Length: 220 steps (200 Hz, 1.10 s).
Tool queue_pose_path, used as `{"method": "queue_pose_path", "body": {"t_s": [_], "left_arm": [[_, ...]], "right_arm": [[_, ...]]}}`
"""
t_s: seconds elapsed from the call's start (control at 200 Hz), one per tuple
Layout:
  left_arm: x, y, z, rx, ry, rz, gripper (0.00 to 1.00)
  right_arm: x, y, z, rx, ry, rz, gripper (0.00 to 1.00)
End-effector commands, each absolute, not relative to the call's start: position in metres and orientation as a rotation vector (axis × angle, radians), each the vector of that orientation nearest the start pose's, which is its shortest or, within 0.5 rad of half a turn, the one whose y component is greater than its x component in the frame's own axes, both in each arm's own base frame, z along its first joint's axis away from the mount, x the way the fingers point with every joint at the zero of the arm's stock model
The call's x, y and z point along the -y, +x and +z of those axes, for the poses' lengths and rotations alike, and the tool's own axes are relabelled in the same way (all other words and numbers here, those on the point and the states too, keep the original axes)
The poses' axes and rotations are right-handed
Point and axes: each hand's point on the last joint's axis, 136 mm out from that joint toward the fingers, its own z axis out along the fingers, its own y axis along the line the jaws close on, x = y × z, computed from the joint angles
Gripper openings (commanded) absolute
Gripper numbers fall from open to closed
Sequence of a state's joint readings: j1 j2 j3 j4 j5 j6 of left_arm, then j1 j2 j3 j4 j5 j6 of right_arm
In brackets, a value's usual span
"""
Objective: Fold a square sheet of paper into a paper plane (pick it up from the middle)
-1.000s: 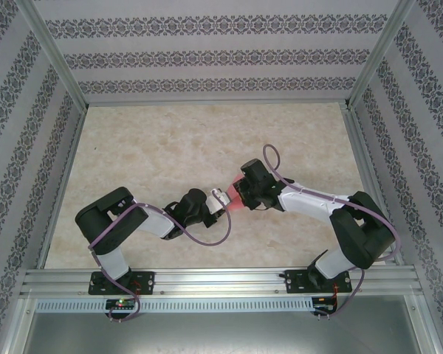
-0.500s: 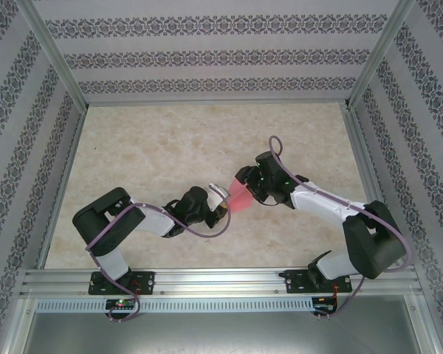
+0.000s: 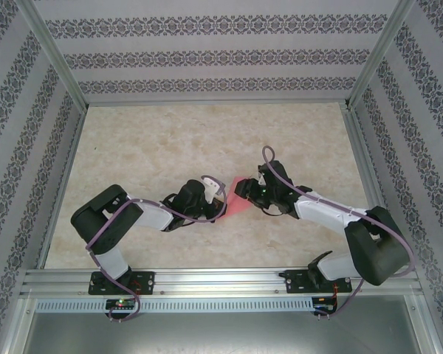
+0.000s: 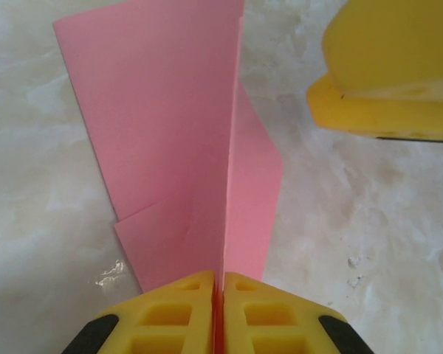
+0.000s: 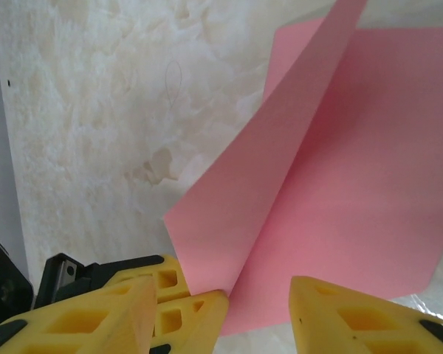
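Looks like your right gripper (image 3: 246, 193) just let go. Its jaws stand apart, straddling a raised flap without pinching it. The left gripper (image 4: 218, 287) is clamped on the folded corner of the square sheet of paper (image 4: 170, 125), which fans out straight ahead of it. I'd guess a re-grip mid-fold. A second ago the paper was bunched up tight against the left gripper.

Left fingers (image 4: 173, 317) closed on folded pink paper (image 4: 162, 140), ridge upright, yellow finger (image 4: 391, 66) upper right
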State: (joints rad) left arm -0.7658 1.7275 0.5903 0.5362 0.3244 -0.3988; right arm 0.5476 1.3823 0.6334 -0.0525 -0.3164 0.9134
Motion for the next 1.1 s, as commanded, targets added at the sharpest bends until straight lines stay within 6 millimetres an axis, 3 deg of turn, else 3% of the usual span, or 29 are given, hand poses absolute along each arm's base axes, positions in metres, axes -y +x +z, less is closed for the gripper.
{"method": "queue_pose_path", "body": {"t_s": [0.0, 0.12, 1.094], "left_arm": [[0.328, 0.264, 0.042, -2.287, 0.526, -1.051, 0.11], [0.327, 0.267, 0.039, -2.319, 0.485, -1.081, 0.11], [0.323, 0.269, 0.017, -2.442, 0.396, -1.15, 0.12]], "right_arm": [[-0.241, 0.28, 0.079, -2.567, 0.195, 1.022, 0.49], [-0.241, 0.282, 0.068, -2.604, 0.214, 0.993, 0.46], [-0.243, 0.292, 0.036, -2.705, 0.222, 0.91, 0.45]]}}
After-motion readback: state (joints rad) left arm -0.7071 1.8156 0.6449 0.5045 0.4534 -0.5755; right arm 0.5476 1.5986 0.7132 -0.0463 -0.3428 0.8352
